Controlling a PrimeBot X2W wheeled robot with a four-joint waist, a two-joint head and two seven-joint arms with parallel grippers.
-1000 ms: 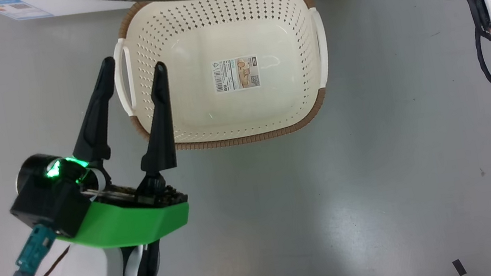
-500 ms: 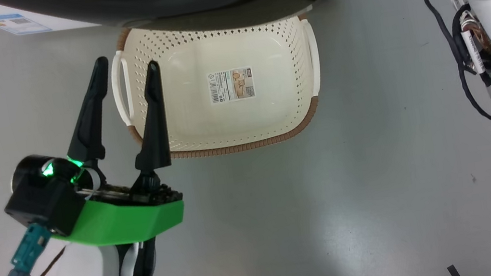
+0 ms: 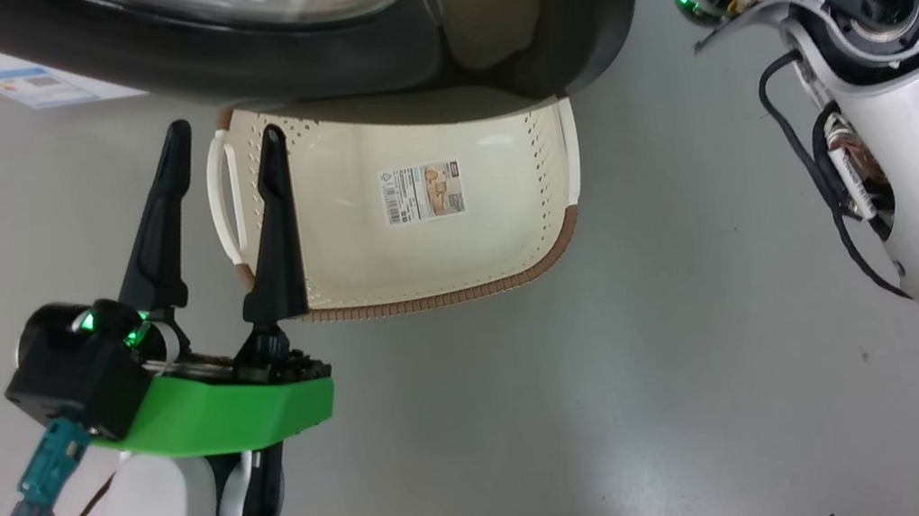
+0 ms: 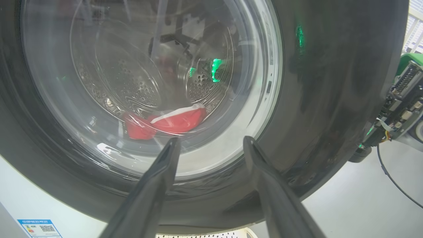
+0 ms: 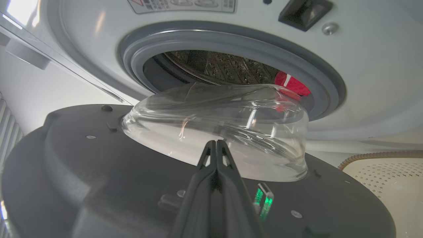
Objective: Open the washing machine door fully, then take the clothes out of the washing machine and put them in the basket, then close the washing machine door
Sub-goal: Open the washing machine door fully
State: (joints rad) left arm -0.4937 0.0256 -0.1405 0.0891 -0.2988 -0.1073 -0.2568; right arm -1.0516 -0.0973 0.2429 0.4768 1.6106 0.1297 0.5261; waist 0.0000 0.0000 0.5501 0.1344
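Door (image 3: 118,45) step in hand: opening it fully. It stands ajar, swung out over the far half of the basket (image 3: 429,301), so not done yet.

Nearest, left gripper (image 3: 224,131) hangs over the floor (image 3: 540,428) at the basket's left handle, jaws wide apart, holding nothing. Its wrist view looks at the door's outer face and through the glass to the clothes (image 4: 175,122).

Basket sits on the floor below the door, nothing in it but its sticker.

Right gripper (image 5: 216,145) is behind the door on the inner side, fingers pressed together, gripping nothing, tips at the foot of the glass bowl. Can't tell if they touch the door face or sit just off it.

Beyond that, the washer (image 5: 363,66) with the drum (image 5: 214,66) open behind the gasket. Red clothes lie low in the drum, well apart from both grippers.

Next move, my read: right gripper sweeps the door outward to its stop, then the open left gripper has a free path into the drum. Watch the door's lower rim passing above the basket.
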